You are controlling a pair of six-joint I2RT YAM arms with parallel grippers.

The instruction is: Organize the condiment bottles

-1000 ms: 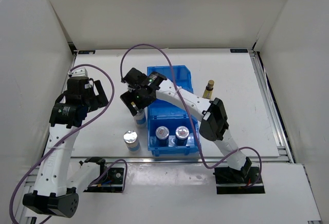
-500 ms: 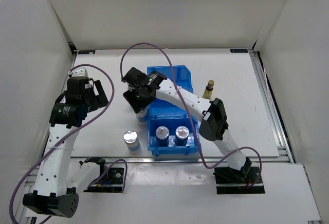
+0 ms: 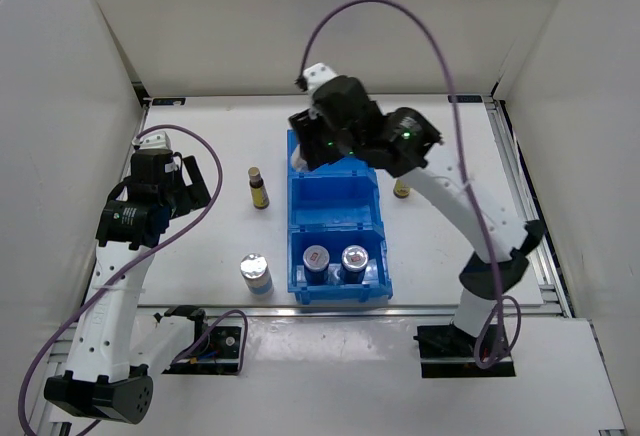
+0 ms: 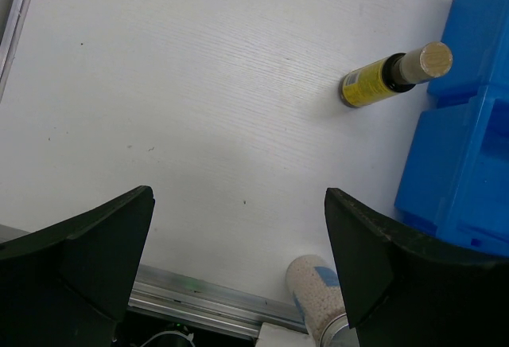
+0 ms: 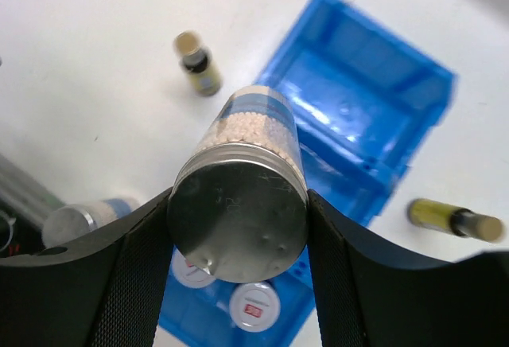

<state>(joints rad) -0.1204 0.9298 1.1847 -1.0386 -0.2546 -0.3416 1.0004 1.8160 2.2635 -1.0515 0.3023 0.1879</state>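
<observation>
Two jaws of the right gripper (image 5: 238,224) are clamped on a clear bottle (image 5: 253,128), one on each side just under its silver cap. White beads and a blue label band are seen through the glass. The bottle is held tilted in the air, off the desk (image 3: 220,146). In the top view this gripper is seen above the far end of a blue bin (image 3: 337,218); the held bottle itself is hidden there by the wrist.

Two grey jars (image 3: 335,257) with red-white lid labels are noted side by side in the bin's near compartment. One dark bottle (image 3: 258,187) with a gold cap stands on the desk left of the bin, apart from it. A second dark bottle (image 5: 453,218) is on the desk just beside the bin's right wall; it is partly hidden by the arm in the top view, and whether it is upright cannot be told. A second clear bottle (image 3: 255,274) stands near the bin's near-left corner.

Jaws of the left gripper (image 4: 238,239) are spread wide, with only bare desk between them. That gripper is held over the desk's left part, well apart from the bin.
</observation>
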